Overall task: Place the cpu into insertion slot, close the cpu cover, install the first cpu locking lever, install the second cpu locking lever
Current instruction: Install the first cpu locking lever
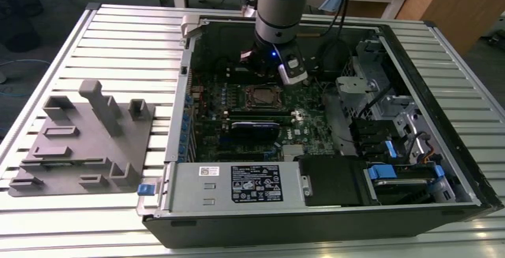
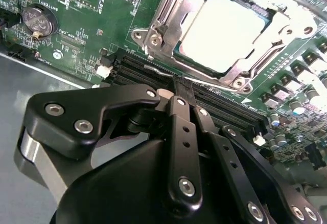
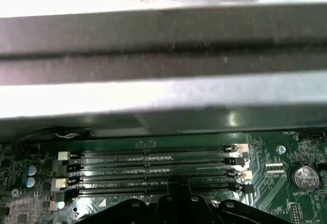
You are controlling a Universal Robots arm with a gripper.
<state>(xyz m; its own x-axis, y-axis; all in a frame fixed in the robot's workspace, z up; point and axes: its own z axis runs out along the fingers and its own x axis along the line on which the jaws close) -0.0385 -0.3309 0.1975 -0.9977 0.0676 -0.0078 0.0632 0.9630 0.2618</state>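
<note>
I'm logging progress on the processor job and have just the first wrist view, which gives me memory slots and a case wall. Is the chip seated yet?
Observer: Yes. In the second wrist view the chip lies flat inside the socket.
Operator: And the metal cover?
Observer: The cover appears to lie down around the chip, whose top shows through its cut-out.
Operator: Where is the gripper from there?
Observer: The gripper is at the memory slots right beside the socket, off the cover.
</note>
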